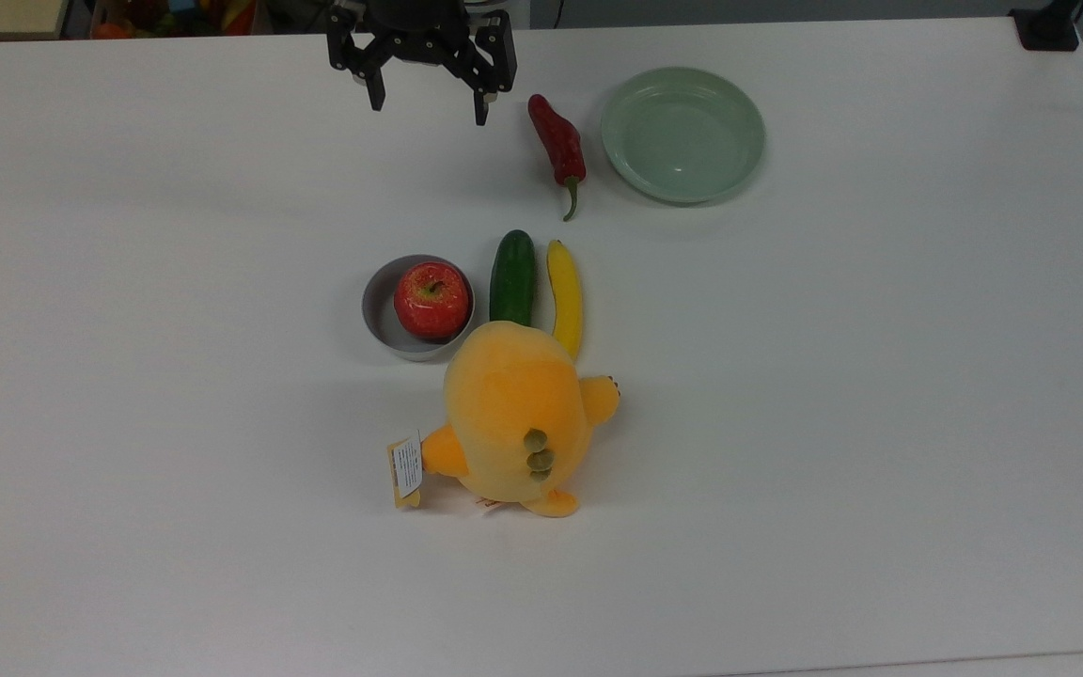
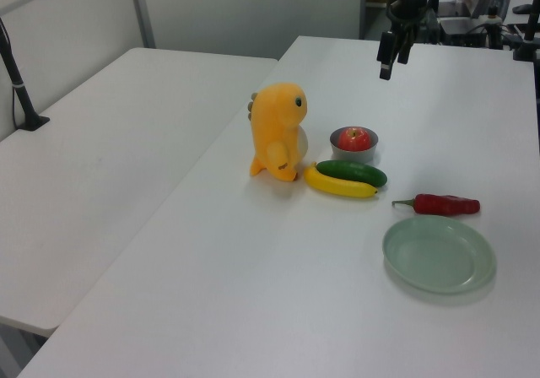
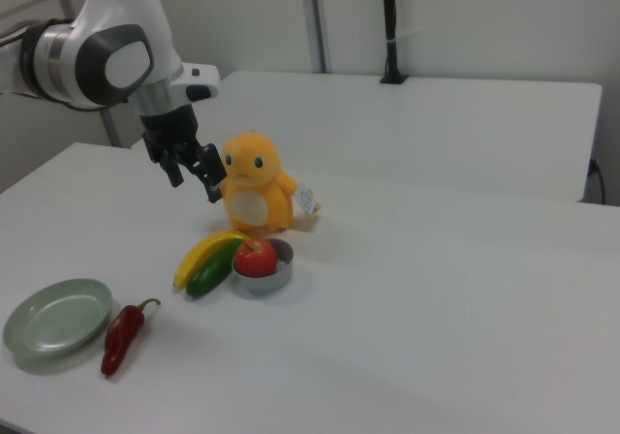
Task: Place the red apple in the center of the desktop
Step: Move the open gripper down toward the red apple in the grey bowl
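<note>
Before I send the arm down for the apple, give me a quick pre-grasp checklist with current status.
1. Gripper jaws open: ok.
2. Round glossy red apple reachable from above, sitting in the small grey bowl: ok.
3. Gripper above the apple: not ok; it hovers nearer the top view's upper edge.
4. Neighbours: dark green cucumber close beside the bowl, orange plush toy near: cannot tell clearance.
5. Bare white desktop free for placing: ok.
</note>
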